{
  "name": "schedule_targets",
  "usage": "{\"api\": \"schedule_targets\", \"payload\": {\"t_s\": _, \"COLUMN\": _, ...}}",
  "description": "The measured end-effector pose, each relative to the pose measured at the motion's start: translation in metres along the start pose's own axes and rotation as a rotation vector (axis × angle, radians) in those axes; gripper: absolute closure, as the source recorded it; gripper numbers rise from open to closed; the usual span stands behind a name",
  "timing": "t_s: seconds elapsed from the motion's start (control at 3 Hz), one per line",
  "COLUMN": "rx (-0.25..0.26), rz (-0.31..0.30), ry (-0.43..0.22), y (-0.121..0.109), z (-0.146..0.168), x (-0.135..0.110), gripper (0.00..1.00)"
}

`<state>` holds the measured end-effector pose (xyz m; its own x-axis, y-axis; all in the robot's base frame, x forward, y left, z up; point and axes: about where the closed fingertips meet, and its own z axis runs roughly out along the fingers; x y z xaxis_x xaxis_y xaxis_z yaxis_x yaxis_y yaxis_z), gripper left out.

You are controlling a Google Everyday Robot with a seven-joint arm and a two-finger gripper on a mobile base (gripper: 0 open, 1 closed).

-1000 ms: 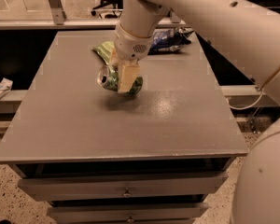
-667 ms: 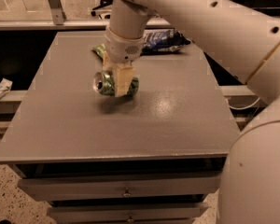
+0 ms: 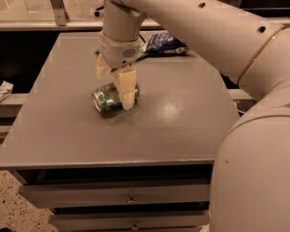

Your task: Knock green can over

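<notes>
Over the table (image 3: 183,129), the claw (image 3: 115,88) wide apart, empty, one finger (image 3: 127,87) against the sideways green can (image 3: 106,99).

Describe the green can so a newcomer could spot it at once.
Start at the grey table, then find the tool of the white arm hanging over its middle. The green can lies on its side right at the tip of that tool. It is the only small shiny cylinder there; the blue bag at the far edge is flat and crinkled.
</notes>
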<state>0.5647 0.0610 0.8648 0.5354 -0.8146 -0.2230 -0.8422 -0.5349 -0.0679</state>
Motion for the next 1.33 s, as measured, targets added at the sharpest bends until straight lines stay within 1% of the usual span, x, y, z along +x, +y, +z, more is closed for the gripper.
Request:
{"api": "schedule_targets", "payload": {"t_s": 0.33, "rx": -0.020, "rz": -0.025, "ry": 0.009, "y": -0.001, "z": 0.003, "x": -0.003, "gripper": 0.00}}
{"api": "schedule_targets", "payload": {"t_s": 0.67, "rx": -0.021, "rz": -0.027, "ry": 0.009, "y": -0.001, "z": 0.004, "x": -0.003, "gripper": 0.00}}
{"api": "schedule_targets", "payload": {"t_s": 1.0, "rx": -0.014, "rz": -0.001, "ry": -0.030, "y": 0.005, "z": 0.004, "x": 0.000, "gripper": 0.00}}
{"api": "schedule_targets", "payload": {"t_s": 1.33, "rx": 0.027, "rz": 0.078, "ry": -0.122, "y": 0.011, "z": -0.001, "x": 0.011, "gripper": 0.00}}
